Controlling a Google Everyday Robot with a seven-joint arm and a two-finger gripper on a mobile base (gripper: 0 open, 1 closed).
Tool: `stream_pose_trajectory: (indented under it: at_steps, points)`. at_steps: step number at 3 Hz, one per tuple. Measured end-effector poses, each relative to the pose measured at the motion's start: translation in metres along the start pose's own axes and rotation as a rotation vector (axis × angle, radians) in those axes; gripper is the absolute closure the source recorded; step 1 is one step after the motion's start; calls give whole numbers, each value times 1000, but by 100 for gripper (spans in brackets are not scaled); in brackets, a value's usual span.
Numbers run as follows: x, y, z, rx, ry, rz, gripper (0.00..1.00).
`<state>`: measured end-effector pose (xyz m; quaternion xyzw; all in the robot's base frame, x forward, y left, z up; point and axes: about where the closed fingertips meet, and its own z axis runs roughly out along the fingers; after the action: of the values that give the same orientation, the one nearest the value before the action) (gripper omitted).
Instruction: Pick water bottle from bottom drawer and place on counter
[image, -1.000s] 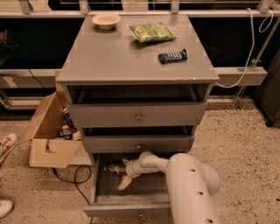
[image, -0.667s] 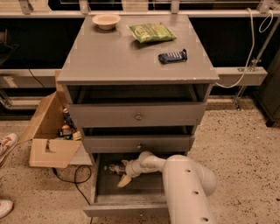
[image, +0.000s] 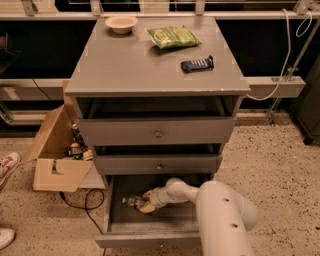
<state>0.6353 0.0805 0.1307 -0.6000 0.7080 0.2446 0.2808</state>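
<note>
The bottom drawer (image: 150, 239) of the grey cabinet is pulled open. The water bottle (image: 131, 201), small and clear, lies on its side on the drawer floor at the left. My gripper (image: 146, 205) is down inside the drawer at the bottle's right end, touching or nearly touching it. My white arm (image: 222, 215) reaches in from the lower right and hides the drawer's right part. The counter (image: 135, 67) is the flat grey cabinet top above.
On the counter are a beige bowl (image: 121, 23), a green snack bag (image: 172, 36) and a dark blue snack bar (image: 197, 64). The two upper drawers (image: 158, 133) stick out slightly. An open cardboard box (image: 55, 152), a black cable (image: 82, 200) and shoes (image: 7, 165) lie left of the cabinet.
</note>
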Motion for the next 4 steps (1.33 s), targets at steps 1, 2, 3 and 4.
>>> stream_pose_trajectory:
  at_steps: [1, 2, 3, 4]
  points:
    - [-59, -20, -84, 155, -119, -149, 99]
    - [-110, 7, -158, 204, -229, -278, 100]
    - [-117, 74, -250, 186, -278, -362, 100]
    - [-98, 73, -257, 211, -269, -323, 100]
